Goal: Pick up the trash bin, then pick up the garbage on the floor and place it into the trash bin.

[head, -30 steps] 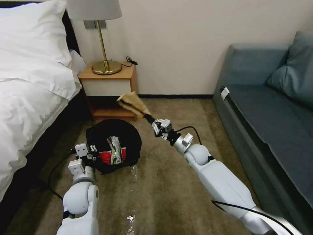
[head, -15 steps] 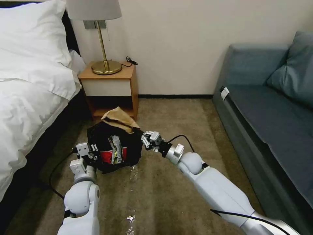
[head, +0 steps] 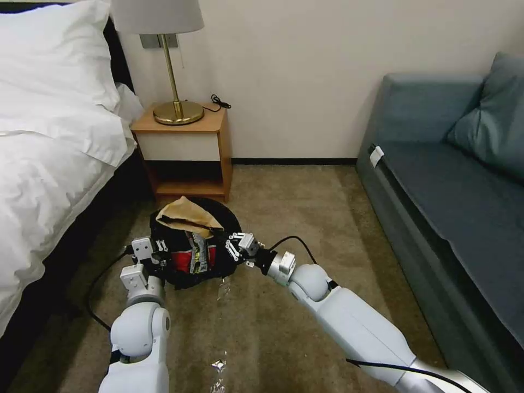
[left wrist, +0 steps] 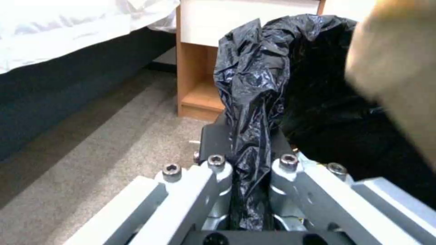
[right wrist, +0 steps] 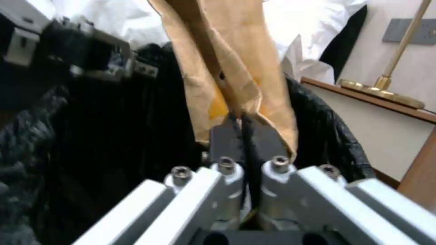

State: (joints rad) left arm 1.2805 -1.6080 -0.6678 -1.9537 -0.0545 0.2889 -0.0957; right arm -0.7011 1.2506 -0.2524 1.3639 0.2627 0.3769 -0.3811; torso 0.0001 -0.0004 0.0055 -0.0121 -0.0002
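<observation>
So on the left, the left gripper (head: 159, 252) is clamped on the black liner at the rim of the trash bin (head: 232, 218), holding it up off the carpet (head: 284, 327) next to the bed (head: 49, 164). The liner is bunched tight between the jaws, so my guess is the plastic could slip or tear and drop the bin. Inside there's already a red packet (head: 183, 261) and a snack wrapper (head: 197, 252). The brown paper bag (head: 186, 214) sits over the opening, pinched by the right gripper (head: 231, 244). It's wide and could catch on the rim and flop out. A piece of clear plastic wrap lies on the carpet beside the bin.
</observation>
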